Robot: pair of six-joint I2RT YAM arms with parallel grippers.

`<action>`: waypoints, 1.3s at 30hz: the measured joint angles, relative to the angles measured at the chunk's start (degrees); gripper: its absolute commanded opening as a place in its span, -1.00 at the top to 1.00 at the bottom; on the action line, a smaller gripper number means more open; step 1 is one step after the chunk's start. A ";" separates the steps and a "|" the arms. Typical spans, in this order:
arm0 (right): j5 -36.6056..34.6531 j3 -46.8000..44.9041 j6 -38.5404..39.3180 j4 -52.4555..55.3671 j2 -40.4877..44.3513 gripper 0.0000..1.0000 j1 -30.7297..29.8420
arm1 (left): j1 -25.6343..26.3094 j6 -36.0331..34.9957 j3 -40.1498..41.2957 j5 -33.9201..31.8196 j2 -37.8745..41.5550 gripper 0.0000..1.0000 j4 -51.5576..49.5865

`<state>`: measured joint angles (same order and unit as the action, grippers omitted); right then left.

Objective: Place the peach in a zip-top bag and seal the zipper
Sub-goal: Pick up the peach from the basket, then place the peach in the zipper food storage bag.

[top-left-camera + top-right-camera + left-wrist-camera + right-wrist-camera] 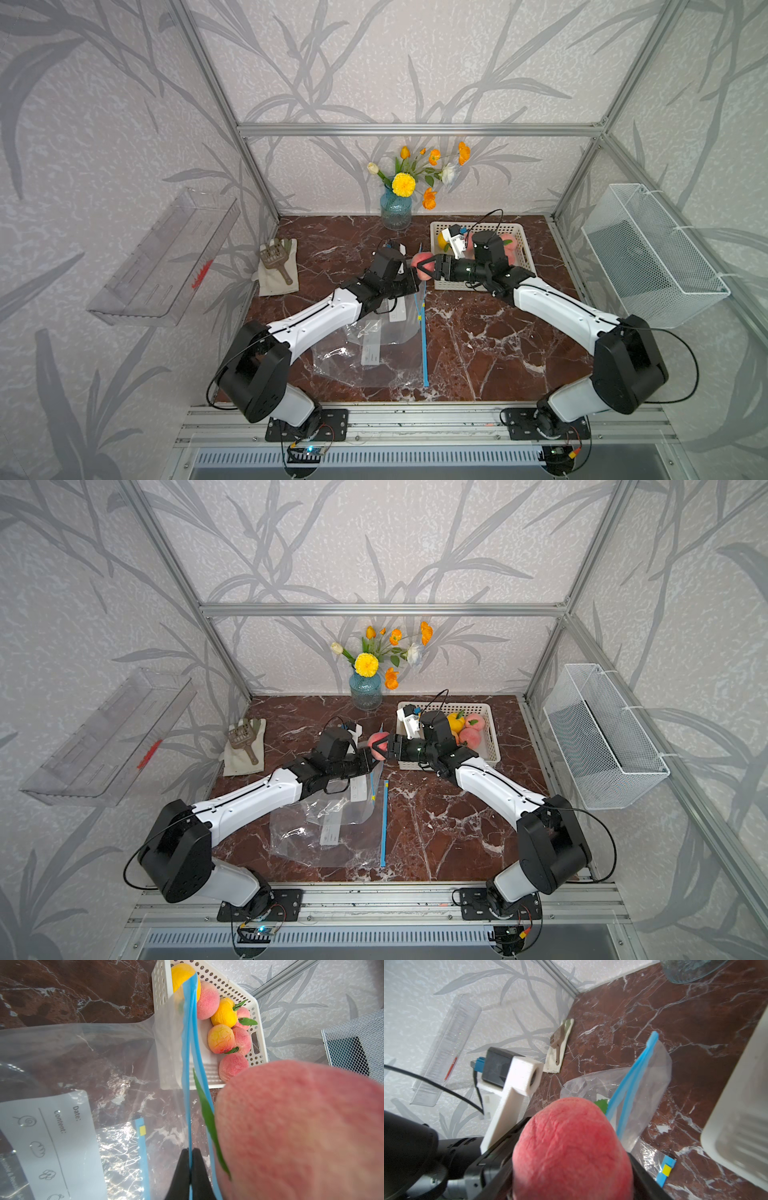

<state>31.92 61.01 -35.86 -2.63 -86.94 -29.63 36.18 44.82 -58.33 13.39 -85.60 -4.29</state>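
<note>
A pink peach (420, 265) (377, 743) hangs above the table's middle, and my right gripper (424, 266) is shut on it. It fills the right wrist view (571, 1147) between the black fingers (646, 1180). The clear zip-top bag (374, 349) (328, 833) lies under my left arm. My left gripper (190, 1152) (414, 277) is shut on one blue zipper lip (188, 1059) and holds it up. The peach (301, 1126) is against the other lip, with its green leaf (209, 1122) at the narrow mouth. Another blue zipper strip (424, 349) lies flat on the table.
A white perforated basket (524, 249) (258, 1022) holding several peaches and yellow fruits stands behind the right gripper. A blue vase of flowers (395, 210) is at the back. A cloth with a scoop (277, 268) lies at the left. A wire basket (652, 257) hangs on the right wall.
</note>
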 measured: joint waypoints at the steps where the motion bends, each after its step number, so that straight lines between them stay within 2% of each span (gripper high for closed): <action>1: -1.01 0.07 0.92 1.22 0.00 -0.34 -0.20 | -0.11 -0.04 0.00 -0.02 0.02 1.00 0.00; 6: -7.54 2.56 6.19 8.94 0.00 -0.34 -2.64 | -0.63 -0.79 0.00 -0.68 0.92 1.00 -2.27; 12: -11.98 3.91 10.73 14.97 0.17 -0.34 -4.50 | -1.03 -3.48 -0.02 -3.80 4.55 1.00 -4.31; 24: -8.37 5.95 16.02 19.23 0.20 -0.38 -7.23 | -1.05 -7.91 -2.38 -4.63 6.49 1.00 -5.44; 39: -12.37 9.38 17.03 23.28 -0.07 -0.47 -9.70 | -1.05 -9.33 -3.08 -4.04 8.17 1.00 -7.06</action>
<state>19.55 70.39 -18.83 20.64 -87.00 -39.33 35.14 35.48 -61.41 9.34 -77.43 -11.35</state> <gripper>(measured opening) 0.724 0.048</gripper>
